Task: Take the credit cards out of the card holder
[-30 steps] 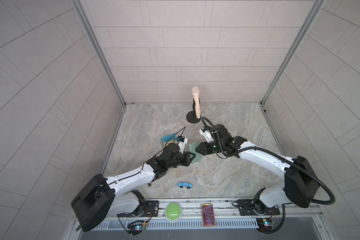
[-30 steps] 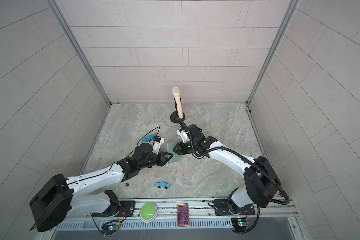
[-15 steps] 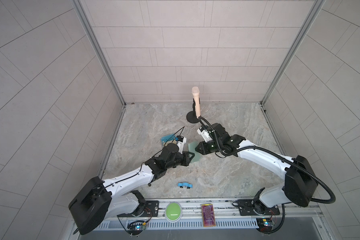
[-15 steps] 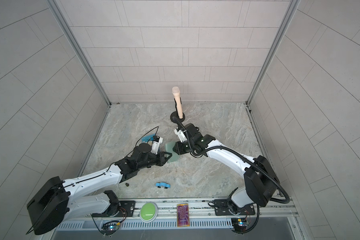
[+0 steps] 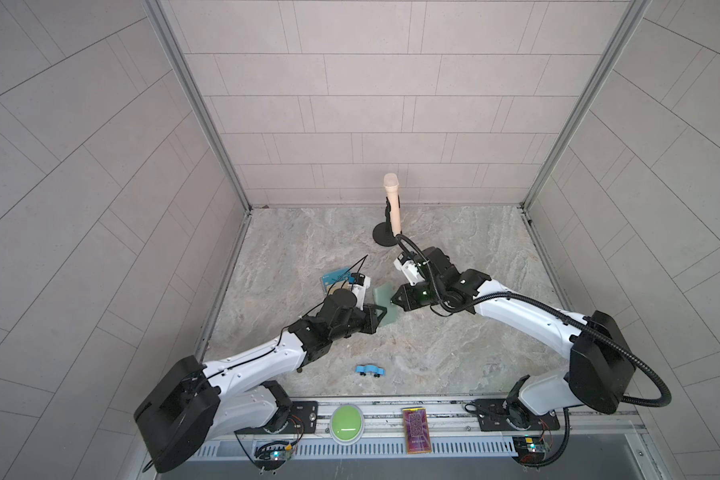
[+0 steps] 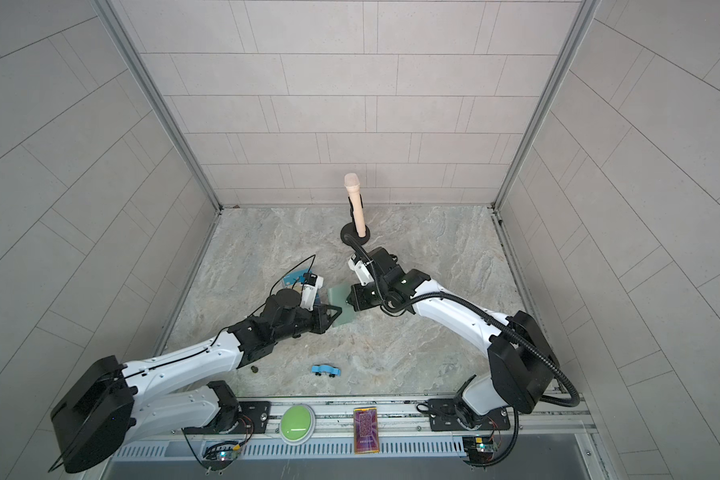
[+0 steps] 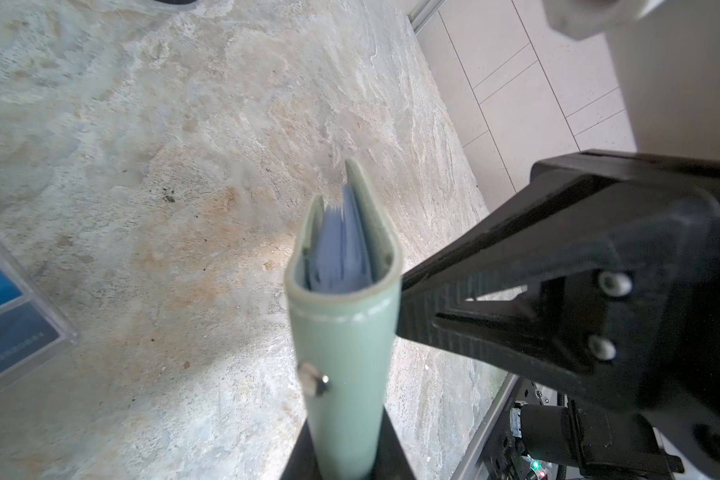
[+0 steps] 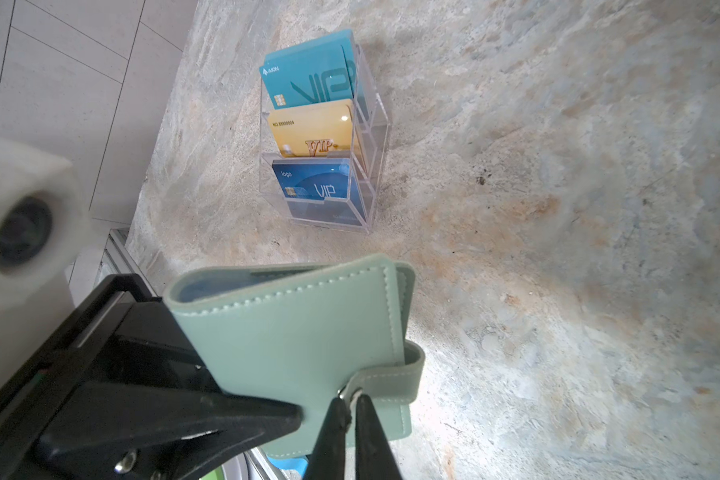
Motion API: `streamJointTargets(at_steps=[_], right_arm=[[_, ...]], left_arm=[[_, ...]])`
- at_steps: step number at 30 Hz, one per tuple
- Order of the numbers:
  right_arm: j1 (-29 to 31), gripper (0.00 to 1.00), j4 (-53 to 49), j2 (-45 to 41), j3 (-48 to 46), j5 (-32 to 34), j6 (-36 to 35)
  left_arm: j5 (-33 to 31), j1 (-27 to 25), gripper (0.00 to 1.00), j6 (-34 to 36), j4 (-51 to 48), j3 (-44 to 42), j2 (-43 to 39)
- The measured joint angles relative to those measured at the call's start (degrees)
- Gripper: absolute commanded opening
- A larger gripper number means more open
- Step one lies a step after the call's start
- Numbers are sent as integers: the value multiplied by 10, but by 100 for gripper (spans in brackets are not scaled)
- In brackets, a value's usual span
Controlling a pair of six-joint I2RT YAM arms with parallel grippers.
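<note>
Nearest the rig, short of the card holder (image 8: 308, 332), lies a blue toy car (image 5: 369, 369). Above the worktop (image 5: 454, 353) the left pincer (image 5: 378, 320) clamps the card holder's spine end. The right pincer (image 8: 352, 401) is nipped thin on its snap tab (image 8: 391, 380). The covers look soft, light and floppy, and the credit cards (image 7: 341, 249) inside look thin and slick. Pull the tab, then pinch an exposed card edge. Beyond the card holder stand an acrylic card stand (image 8: 375, 174) and a microphone (image 5: 393, 203).

Card holder (image 8: 308, 332): mint-green, closed, held clear of the table (image 8: 558, 208).
Snap tab (image 8: 395, 380): wraps round the holder's free edge onto the near cover.
Right gripper (image 8: 351, 409): tips pinched on the tab's end, at the metal snap.
Left gripper (image 8: 246, 399): clamped on the holder's opposite end.
Acrylic stand (image 8: 375, 137): beyond the holder, upright, with a teal card, a gold card and a blue card in its tiers.
</note>
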Motion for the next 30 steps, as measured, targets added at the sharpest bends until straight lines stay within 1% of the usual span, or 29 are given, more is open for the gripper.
streamJointTargets(at_steps=[3, 6, 18, 23, 30], right_arm=[[1, 2, 0, 0, 0, 0, 0], [2, 0, 0, 0, 0, 0, 0], [-4, 0, 3, -18, -1, -2, -1], [-33, 0, -6, -27, -13, 14, -7], [-43, 0, -10, -27, -22, 6, -13]], left_arm=[[-4, 0, 8, 0, 2, -3, -2], [-9, 0, 8, 0, 3, -6, -5], [-23, -3, 5, 9, 5, -8, -23], [-33, -3, 5, 13, 1, -9, -34], [-31, -3, 5, 24, -7, -9, -42]])
